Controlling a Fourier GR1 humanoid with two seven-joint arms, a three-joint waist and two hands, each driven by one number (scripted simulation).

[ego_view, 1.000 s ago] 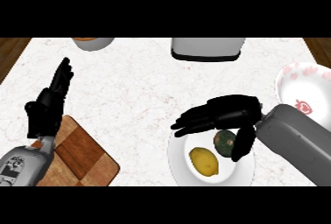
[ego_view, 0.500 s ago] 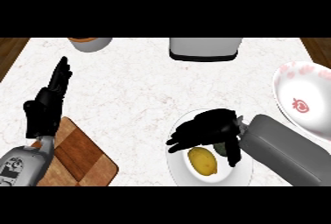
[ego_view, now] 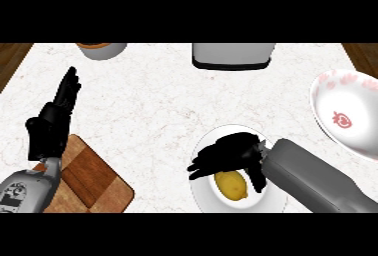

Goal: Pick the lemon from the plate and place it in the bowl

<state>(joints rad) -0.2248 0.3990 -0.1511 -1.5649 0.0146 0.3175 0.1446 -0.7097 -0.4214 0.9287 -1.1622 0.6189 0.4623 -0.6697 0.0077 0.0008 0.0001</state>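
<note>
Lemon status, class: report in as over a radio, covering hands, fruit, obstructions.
Right hand open over the white plate, not gripping. Left hand open, resting at left. Lemon on plate. Bowl at right; nothing seen in the way.

White marbled counter (ego_view: 162,100), seemingly wood floor (ego_view: 13,55) beyond.

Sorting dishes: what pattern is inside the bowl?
Head view: white bowl with red markings inside.

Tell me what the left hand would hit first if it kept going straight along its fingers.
The left hand points up-counter, slightly right, toward the small pot at the far edge. That looks like the first thing in line; only bare counter lies between, though the hand's height is unclear.
</note>
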